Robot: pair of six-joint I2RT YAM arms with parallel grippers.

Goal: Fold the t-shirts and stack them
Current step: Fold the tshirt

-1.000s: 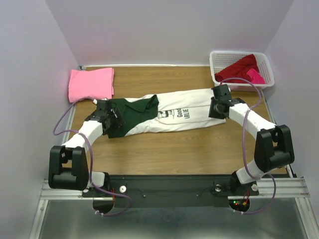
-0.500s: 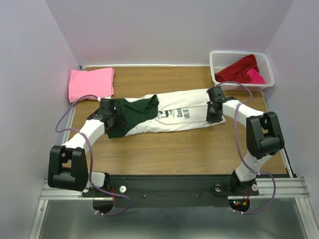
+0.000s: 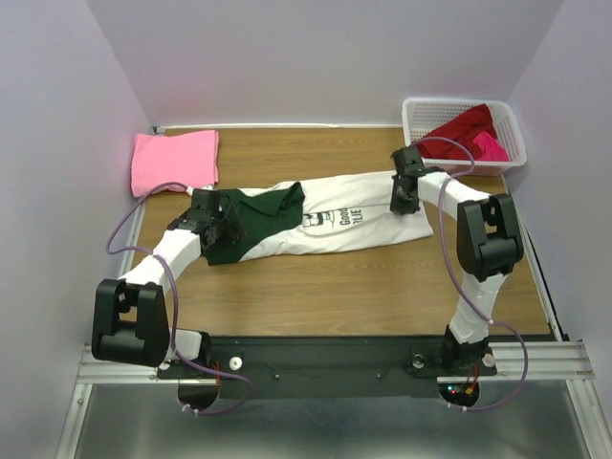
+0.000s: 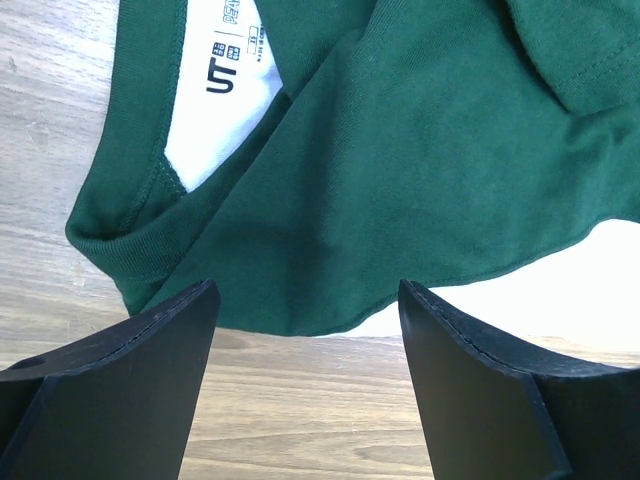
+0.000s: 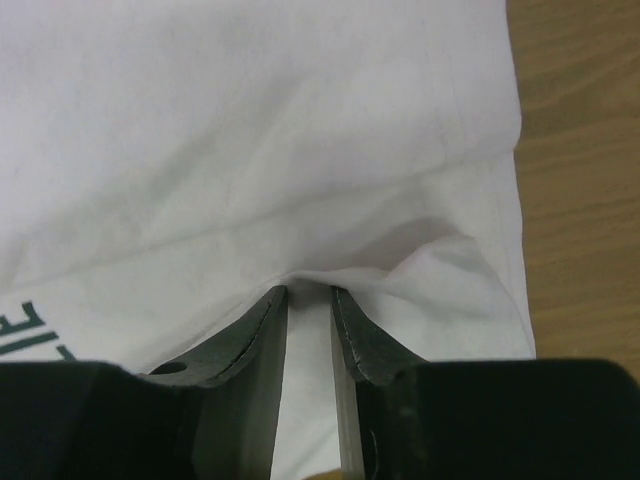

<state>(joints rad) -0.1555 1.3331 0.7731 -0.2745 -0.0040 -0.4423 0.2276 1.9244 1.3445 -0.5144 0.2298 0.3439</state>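
Observation:
A white t-shirt (image 3: 354, 225) with dark green sleeves (image 4: 420, 150) and black print lies flat across the middle of the table, folded lengthwise. My left gripper (image 3: 226, 228) (image 4: 308, 290) stands open at the shirt's collar end, low over the green cloth edge, with nothing between its fingers. At the hem end, my right gripper (image 3: 402, 198) (image 5: 310, 292) is shut on a small raised ridge of the white cloth (image 5: 250, 130). A folded pink t-shirt (image 3: 174, 161) lies at the far left.
A white lattice basket (image 3: 417, 113) stands at the far right corner with a dark red t-shirt (image 3: 459, 132) and a magenta one (image 3: 490, 146) in it. Bare wooden table (image 3: 363, 277) shows in front of the shirt. Walls close in on three sides.
My right gripper has slid left and away from me along the shirt's hem end, and its jaws have narrowed onto the white cloth. The left gripper shifted slightly, staying open.

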